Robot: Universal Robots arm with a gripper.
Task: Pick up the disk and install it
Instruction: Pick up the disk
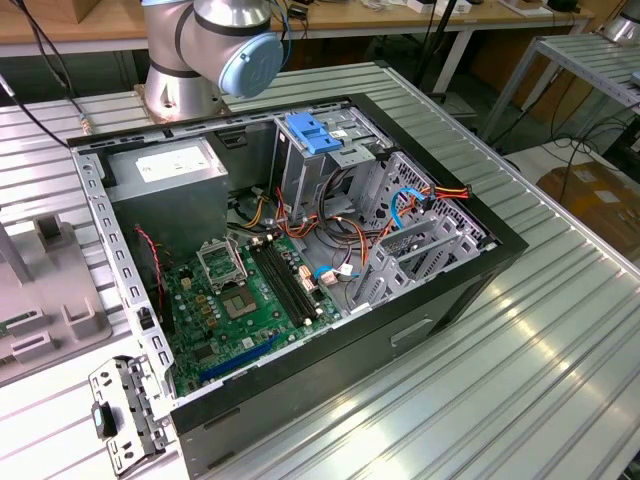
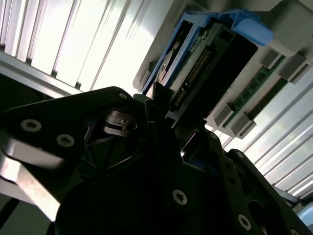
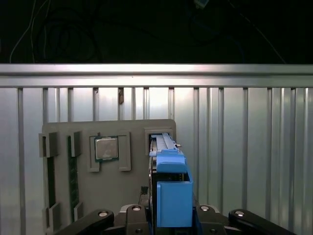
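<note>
The ribbed metal desk (image 1: 540,330) carries the open computer case (image 1: 420,330). In the first wrist view the disk (image 3: 171,193) stands on edge in a slot of the grey holder (image 3: 61,132). The tool (image 2: 166,122) straddles it, and it is clamped. We would draw straight out of the slot, lest the disk bind.
</note>
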